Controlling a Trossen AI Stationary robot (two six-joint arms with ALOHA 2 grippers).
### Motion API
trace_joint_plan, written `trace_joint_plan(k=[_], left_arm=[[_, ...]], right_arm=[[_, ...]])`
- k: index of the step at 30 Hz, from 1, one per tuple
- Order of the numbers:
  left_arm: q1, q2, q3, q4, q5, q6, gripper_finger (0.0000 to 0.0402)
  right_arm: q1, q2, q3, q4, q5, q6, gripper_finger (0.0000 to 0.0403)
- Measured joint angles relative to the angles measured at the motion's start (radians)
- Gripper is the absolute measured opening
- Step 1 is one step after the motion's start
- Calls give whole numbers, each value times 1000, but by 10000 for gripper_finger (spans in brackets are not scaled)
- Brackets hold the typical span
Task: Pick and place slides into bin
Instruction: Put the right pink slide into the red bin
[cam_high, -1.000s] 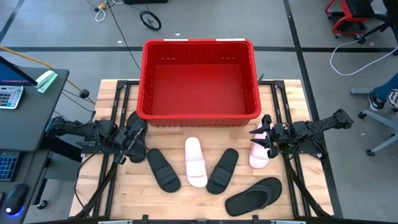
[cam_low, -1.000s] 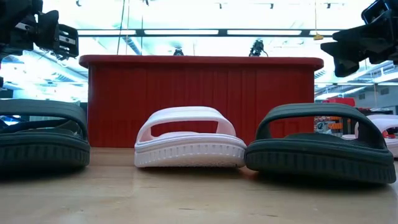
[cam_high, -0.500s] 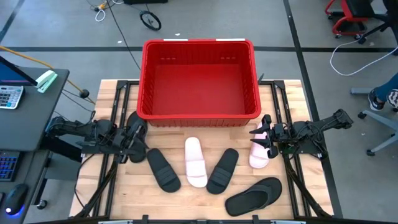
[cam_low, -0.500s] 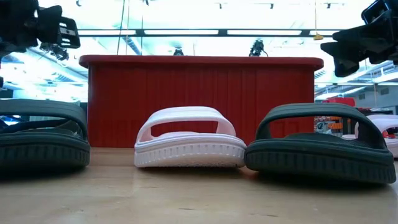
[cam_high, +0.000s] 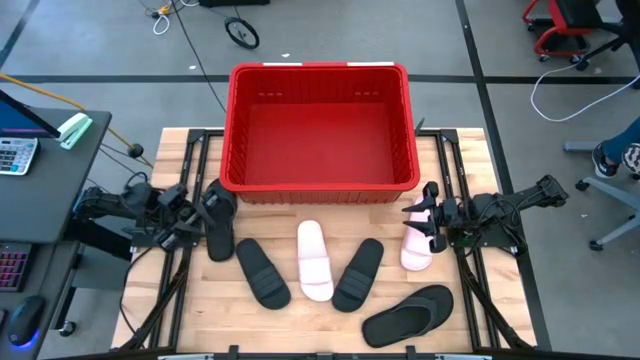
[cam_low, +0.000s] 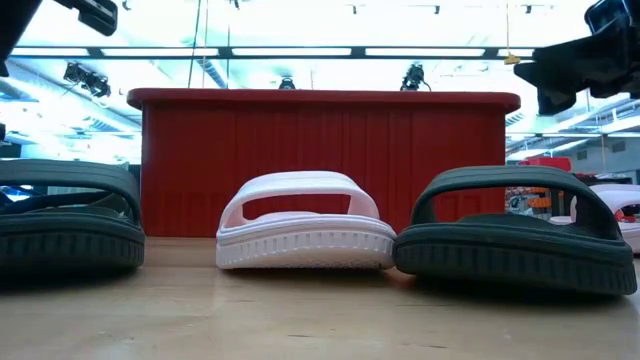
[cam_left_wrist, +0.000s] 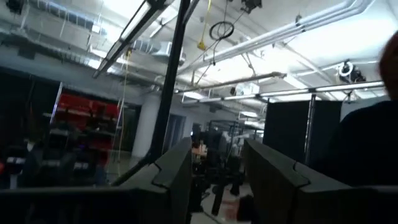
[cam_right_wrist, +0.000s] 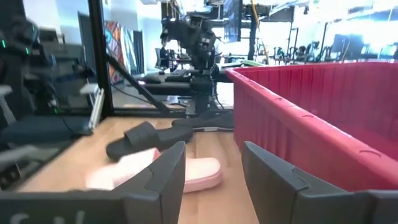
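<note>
The red bin (cam_high: 238, 130) stands at the table's far middle. Six slides lie on their soles in front of it: a black one (cam_high: 218, 222) at the left, a black one (cam_high: 262, 272), a pale pink one (cam_high: 315, 260), a black one (cam_high: 358, 273), a black one (cam_high: 408, 313) and a pale pink one (cam_high: 415, 248) at the right. My left gripper (cam_high: 192, 213) is open and empty, just left of the leftmost black slide and pointing upward (cam_left_wrist: 217, 180). My right gripper (cam_high: 427, 214) is open and empty, above the right pink slide's far end (cam_right_wrist: 193, 171).
The bin's near wall (cam_low: 320, 165) rises right behind the slides. Dark arm frames run along both table sides (cam_high: 185, 160). A desk with a keyboard and calculator (cam_high: 20, 150) stands left of the table. Bare wood (cam_high: 200, 320) lies at the near left.
My left gripper has drawn back toward the table's left edge, away from the leftmost black slide, and has risen and tipped upward, nearly leaving the low view's top. The slide stays where it was. My right gripper has kept still.
</note>
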Motion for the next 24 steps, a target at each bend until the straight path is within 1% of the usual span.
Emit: trace_joint_plan(k=[2, 5, 9, 11, 14, 15, 16, 18, 20, 21, 22, 24], left_arm=[[0, 0, 1, 8, 0, 0, 147], [0, 0, 2, 3, 0, -5, 148], [0, 0, 2, 2, 0, -120, 153], [0, 0, 2, -4, -7, -138, 155], [0, 0, 2, -5, -51, -128, 154], [0, 0, 3, -5, -60, -129, 152], [0, 0, 3, -5, -72, -129, 150], [-1, 0, 3, -4, -138, -125, 144], [0, 0, 3, 0, -228, -140, 138], [1, 0, 3, 9, -264, -154, 134], [0, 0, 3, 17, -298, -152, 131], [0, 0, 4, 17, -359, -148, 125]], right_arm=[[0, 0, 0, -6, 0, -47, 164], [0, 0, 0, -7, 0, -51, 164], [0, 0, 1, -5, 0, -60, 164], [0, 0, 1, 18, 0, -16, 164], [-1, 1, 1, 157, 2, 39, 164], [-1, 1, 1, 231, -1, 75, 164], [-2, 0, 2, 310, -1, 75, 164], [-6, 0, 3, 469, -2, 58, 164], [-6, -1, 6, 599, -2, 66, 164], [-6, -1, 17, 620, -2, 68, 164], [-6, 0, 37, 606, -4, 67, 164], [-6, 16, 103, 508, -13, 62, 164]])
